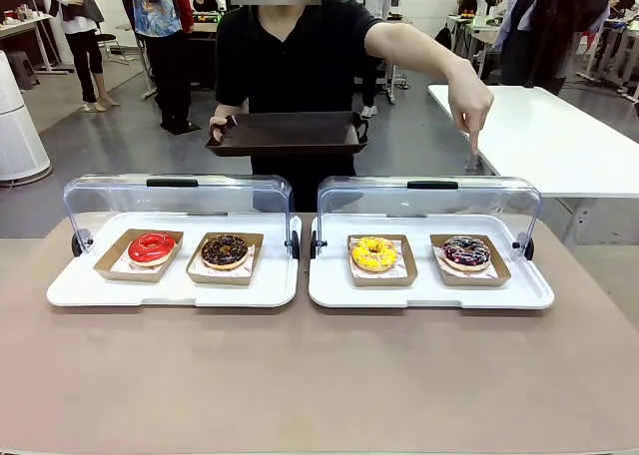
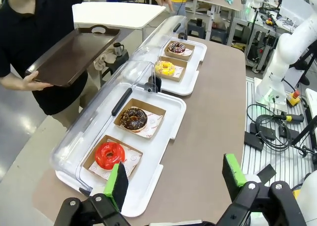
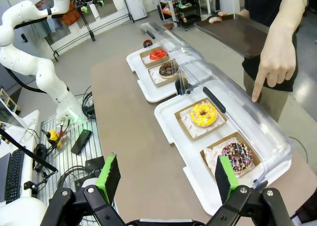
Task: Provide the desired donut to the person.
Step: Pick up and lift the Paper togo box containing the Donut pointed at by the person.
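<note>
Since the pointing hand (image 1: 473, 106) of the person (image 1: 300, 66) hangs w/ index finger down over the right end of the right-hand display, the wanted one reads as the sprinkled donut (image 1: 466, 251): dark glaze, coloured sprinkles. It lies flat, hole up, in a brown paper tray (image 1: 494, 272) at the right end of the white serving tray (image 1: 429, 293). Being round, it has no real long axis and points nowhere. Its paper tray gives the direction instead, sides approx. square to the serving tray, whose long axis runs along the far edge of the table (image 1: 319, 375). Just left, on the same serving tray, sits a yellow donut (image 1: 374, 253) in its own paper tray, the two apart. The clear lid (image 1: 429, 201) stands swung back on the person's side, so access from the robot's side looks open.

Step in hand, as a judgement: read the pointing, then reach w/ the right arm. The right gripper (image 3: 167, 179) is spread wide w/ nothing btwn its pads, up over the table's right end, well apart from the donut. Better to pinch the paper tray's near wall than the glaze, come in low from the front, stay clear of lid & finger, and keep it level. The likely drop spot is the dark brown tray (image 1: 290, 133), held by the person's other hand (image 1: 220, 128) beyond the far edge. The left gripper (image 2: 176, 179) is also spread & empty, over the table's left end near the second white tray (image 1: 170, 290) w/ a red donut (image 1: 152, 247) and a chocolate donut (image 1: 224, 250).
</note>
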`<state>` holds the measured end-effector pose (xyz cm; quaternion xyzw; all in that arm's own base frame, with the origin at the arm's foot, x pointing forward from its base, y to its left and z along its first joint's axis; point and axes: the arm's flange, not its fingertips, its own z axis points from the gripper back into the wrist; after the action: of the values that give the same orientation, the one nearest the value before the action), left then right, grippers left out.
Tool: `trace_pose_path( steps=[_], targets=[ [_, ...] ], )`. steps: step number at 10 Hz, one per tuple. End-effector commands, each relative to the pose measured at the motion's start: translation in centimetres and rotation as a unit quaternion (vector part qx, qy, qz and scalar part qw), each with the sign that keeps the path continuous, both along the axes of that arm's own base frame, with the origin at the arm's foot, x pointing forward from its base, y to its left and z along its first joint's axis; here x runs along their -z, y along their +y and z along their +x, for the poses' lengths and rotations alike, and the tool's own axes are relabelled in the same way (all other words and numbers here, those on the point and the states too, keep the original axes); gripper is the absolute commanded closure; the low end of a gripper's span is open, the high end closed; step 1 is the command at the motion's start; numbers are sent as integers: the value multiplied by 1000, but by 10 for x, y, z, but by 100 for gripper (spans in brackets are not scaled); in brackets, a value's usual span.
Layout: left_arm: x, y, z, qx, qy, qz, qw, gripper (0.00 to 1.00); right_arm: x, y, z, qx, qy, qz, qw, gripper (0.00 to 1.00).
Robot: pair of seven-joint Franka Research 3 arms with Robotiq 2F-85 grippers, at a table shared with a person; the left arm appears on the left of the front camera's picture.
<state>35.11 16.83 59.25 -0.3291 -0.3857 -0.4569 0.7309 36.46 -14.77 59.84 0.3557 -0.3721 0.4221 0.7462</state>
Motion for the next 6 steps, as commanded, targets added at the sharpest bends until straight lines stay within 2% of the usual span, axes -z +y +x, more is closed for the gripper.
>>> trace_pose_path(
  steps=[1, 6],
  targets=[
    [-1, 1, -1, 1, -3, 0, 1000, 0, 0, -2, 0, -5, -2, 4, 1000, 0],
    [-1, 1, -1, 1, -3, 0, 1000, 0, 0, 0, 0, 0, 0, 0, 1000, 0]
  ],
)
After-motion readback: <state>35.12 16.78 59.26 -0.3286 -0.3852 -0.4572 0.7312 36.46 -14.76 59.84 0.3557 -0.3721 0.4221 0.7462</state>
